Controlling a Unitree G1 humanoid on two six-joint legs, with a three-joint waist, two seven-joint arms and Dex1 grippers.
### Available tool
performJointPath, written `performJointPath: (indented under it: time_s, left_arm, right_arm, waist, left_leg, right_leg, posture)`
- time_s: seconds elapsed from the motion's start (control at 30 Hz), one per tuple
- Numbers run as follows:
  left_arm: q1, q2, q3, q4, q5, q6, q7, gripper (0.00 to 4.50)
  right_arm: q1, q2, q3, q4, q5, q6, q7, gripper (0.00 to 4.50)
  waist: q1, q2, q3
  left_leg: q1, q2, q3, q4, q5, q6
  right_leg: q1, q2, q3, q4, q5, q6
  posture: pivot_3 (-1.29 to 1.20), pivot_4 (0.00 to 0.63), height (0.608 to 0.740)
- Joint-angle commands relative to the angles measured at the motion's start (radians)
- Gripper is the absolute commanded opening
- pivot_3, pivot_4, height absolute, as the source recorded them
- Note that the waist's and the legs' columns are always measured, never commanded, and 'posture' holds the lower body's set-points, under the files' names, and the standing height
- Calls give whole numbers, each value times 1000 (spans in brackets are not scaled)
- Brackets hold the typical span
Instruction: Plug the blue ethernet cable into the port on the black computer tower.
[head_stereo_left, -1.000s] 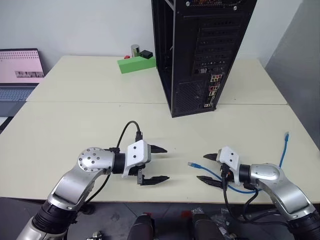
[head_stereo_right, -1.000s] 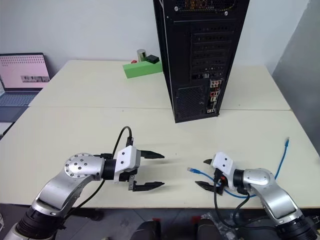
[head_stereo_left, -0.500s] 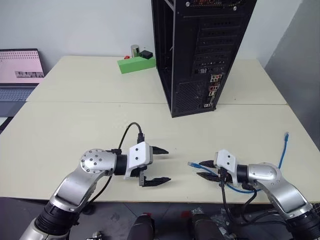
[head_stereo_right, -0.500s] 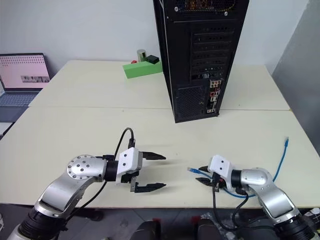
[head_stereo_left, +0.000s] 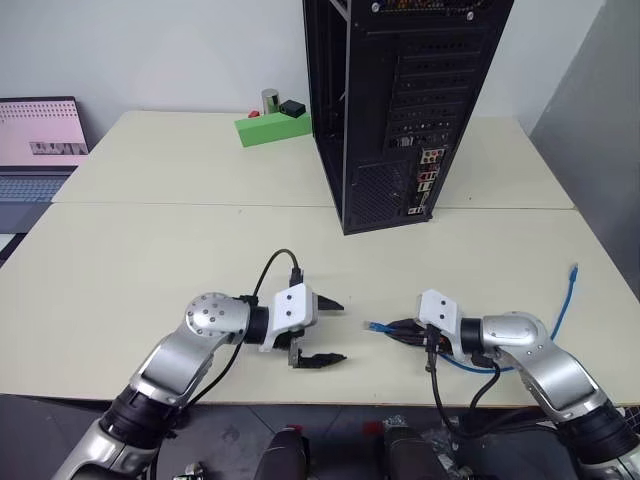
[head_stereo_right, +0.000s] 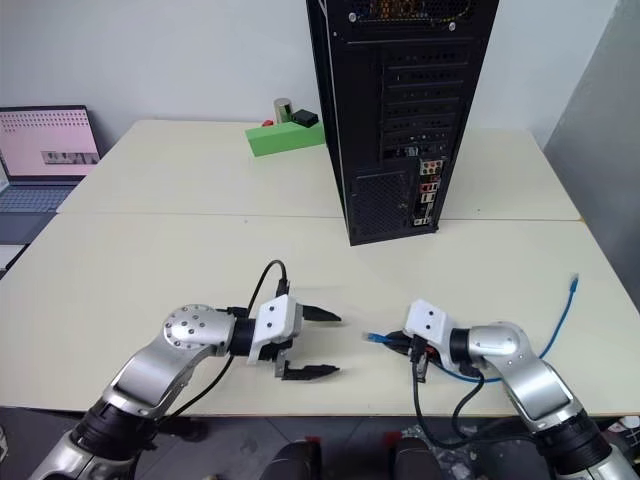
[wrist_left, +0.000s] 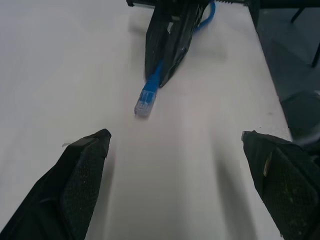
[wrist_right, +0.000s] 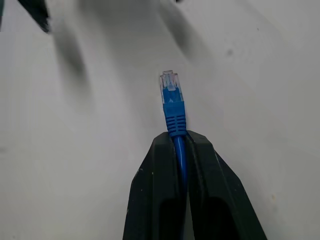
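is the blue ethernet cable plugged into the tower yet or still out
Out. The right gripper is shut on the blue ethernet cable over the table, short of the black computer tower.

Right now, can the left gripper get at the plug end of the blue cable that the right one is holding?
Probably yes. The left gripper is open and faces the clear plug, which sticks out past the shut right gripper on the blue ethernet cable. Only bare table lies between them.
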Motion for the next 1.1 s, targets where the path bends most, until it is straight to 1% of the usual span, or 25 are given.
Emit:
performJointPath:
  time_s: [0.03, 0.2, 0.27, 0.3, 0.43, 0.6, 0.63, 0.67, 0.7, 0.77, 0.83, 0.87, 1.1]
  left_arm:
    - [-42, -26, -11, 33, 12, -13, -5, 4500]
    - [-67, -46, -22, 65, 10, -36, -38, 4500]
    - [-70, -53, -20, 70, 4, -33, -50, 4124]
    - [-72, -55, -18, 71, -3, -27, -56, 4053]
    - [-82, -65, -7, 76, -18, -11, -71, 3049]
    - [-83, -62, -7, 83, -4, -24, -78, 1935]
    - [-83, -61, -7, 84, -3, -25, -78, 1714]
    - [-83, -61, -8, 84, -3, -26, -78, 1587]
    - [-83, -61, -9, 86, -1, -28, -78, 1306]
    - [-81, -60, -11, 89, 4, -35, -77, 919]
    - [-80, -60, -12, 94, 13, -45, -73, 431]
    - [-81, -60, -12, 97, 16, -49, -72, 278]
    - [-79, -66, -10, 112, 31, -77, -62, 277]
  right_arm:
    - [-41, 4, 9, -76, 21, 38, 24, 1]
    - [-66, 6, 13, -93, 26, 67, 31, 1]
    - [-69, 6, 14, -96, 26, 68, 34, 0]
    - [-70, 7, 14, -97, 27, 69, 34, 0]
    - [-76, 14, 19, -98, 25, 69, 32, 0]
    - [-78, 19, 22, -98, 21, 64, 34, 0]
    - [-78, 19, 22, -100, 21, 64, 34, 0]
    - [-78, 19, 22, -101, 21, 64, 35, 0]
    - [-79, 18, 21, -102, 22, 65, 35, 0]
    - [-80, 18, 20, -104, 22, 66, 36, 0]
    - [-82, 20, 19, -105, 22, 66, 37, 0]
    - [-84, 21, 18, -105, 22, 66, 37, 0]
    - [-95, 16, 16, -111, 33, 95, 49, 0]
  waist:
    - [0, 0, 0]
    - [0, 0, 0]
    - [0, 0, 0]
    - [0, 0, 0]
    - [-1, 0, 0]
    - [-1, 0, 0]
    - [-1, 0, 0]
    - [-1, 0, 0]
    - [-1, 0, 0]
    - [-1, 0, 0]
    - [-1, 0, 0]
    - [-1, 0, 0]
    - [0, 0, 0]
  left_leg:
    - [0, 0, 0, 0, 0, 0]
    - [0, 0, 0, 0, 0, 0]
    - [0, 0, -1, 0, 0, 0]
    - [0, 0, -1, 0, 0, 0]
    - [0, 0, -1, 0, 0, 0]
    - [0, 0, -1, 0, 0, 0]
    - [0, 0, -1, 0, 0, 0]
    - [0, 0, -1, 0, 0, 0]
    - [0, 0, -1, 0, 0, 0]
    - [0, 0, -1, 0, 0, 0]
    - [0, 0, -1, 0, 0, 0]
    - [0, 0, -1, 0, 0, 0]
    - [0, 0, -1, 0, 0, 0]
  right_leg:
    - [0, 0, 0, 0, 0, 0]
    - [0, 0, 0, 0, 0, 0]
    - [0, 0, -1, 0, 0, 0]
    - [0, 0, 0, 0, 0, 0]
    - [0, 0, 0, 0, 0, 0]
    - [0, 0, 0, 0, 0, 0]
    - [0, 0, 0, 0, 0, 0]
    - [0, 0, 0, 0, 0, 0]
    - [0, 0, 0, 0, 0, 0]
    - [0, 0, 0, 0, 0, 0]
    - [0, 0, 0, 0, 0, 0]
    - [0, 0, -1, 0, 0, 0]
    - [0, 0, 0, 0, 0, 0]
  posture:
    - [0, 150, 740]
    - [0, 150, 740]
    - [0, 150, 740]
    - [0, 150, 740]
    - [0, 150, 740]
    - [0, 150, 740]
    - [0, 150, 740]
    - [0, 150, 740]
    - [0, 150, 740]
    - [0, 150, 740]
    - [0, 150, 740]
    - [0, 150, 740]
    - [0, 150, 740]
